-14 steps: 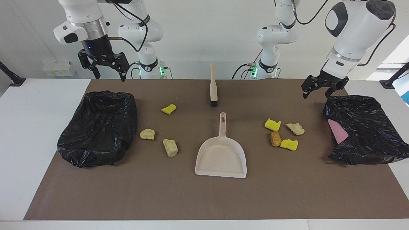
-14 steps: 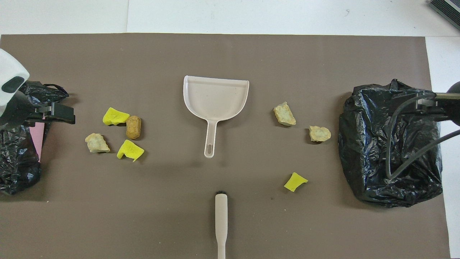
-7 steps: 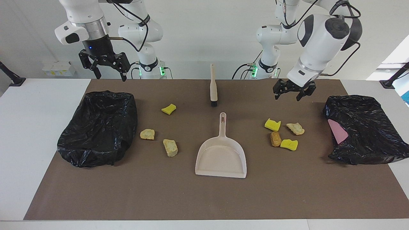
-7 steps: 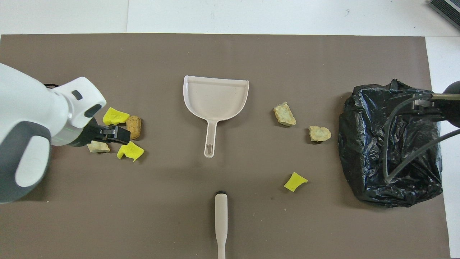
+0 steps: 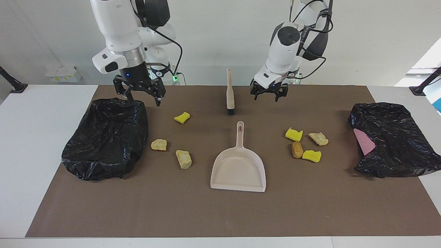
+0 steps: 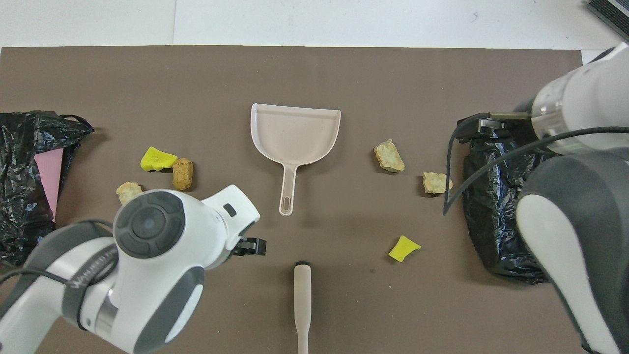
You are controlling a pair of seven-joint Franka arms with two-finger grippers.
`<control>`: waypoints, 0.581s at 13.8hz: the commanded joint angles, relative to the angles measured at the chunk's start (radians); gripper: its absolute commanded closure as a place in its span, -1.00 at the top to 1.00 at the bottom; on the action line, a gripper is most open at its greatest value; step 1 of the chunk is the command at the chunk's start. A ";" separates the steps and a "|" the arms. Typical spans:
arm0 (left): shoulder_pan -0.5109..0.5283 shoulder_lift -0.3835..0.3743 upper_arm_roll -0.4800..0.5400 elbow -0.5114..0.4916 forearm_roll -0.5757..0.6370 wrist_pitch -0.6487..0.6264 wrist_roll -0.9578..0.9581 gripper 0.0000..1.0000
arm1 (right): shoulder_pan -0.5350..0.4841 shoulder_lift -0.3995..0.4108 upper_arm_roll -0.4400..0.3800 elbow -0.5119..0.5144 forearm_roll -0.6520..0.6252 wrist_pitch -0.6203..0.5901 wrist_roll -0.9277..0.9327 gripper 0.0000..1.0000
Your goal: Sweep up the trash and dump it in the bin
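Both arms have swung inward: the left claw (image 5: 265, 94), spread and empty, hangs just beside the brush (image 5: 229, 93), the right claw (image 5: 140, 92), also spread, over the bin bag's (image 5: 103, 137) edge; trash (image 5: 183, 159) lies unswept around the dustpan (image 5: 238, 165), so gripping the brush handle likely comes next.

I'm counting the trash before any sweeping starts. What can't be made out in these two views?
- Overhead view: the left arm covers one yellow sponge piece and part of a tan lump.
- Overhead view: the right arm covers much of the black bag at its end of the table.
- Overhead view: the bottom edge cuts off the brush handle.
- Both views: the bags' folds hide whatever lies inside.
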 commanded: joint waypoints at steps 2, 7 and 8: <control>-0.210 -0.094 0.021 -0.227 -0.027 0.176 -0.128 1.00 | 0.118 0.112 0.001 0.011 -0.012 0.066 0.097 1.00; -0.471 -0.090 0.021 -0.380 -0.069 0.413 -0.344 1.00 | 0.253 0.296 0.000 0.061 -0.015 0.233 0.296 1.00; -0.515 -0.086 0.021 -0.410 -0.069 0.465 -0.381 1.00 | 0.276 0.339 0.000 0.101 -0.018 0.237 0.316 1.00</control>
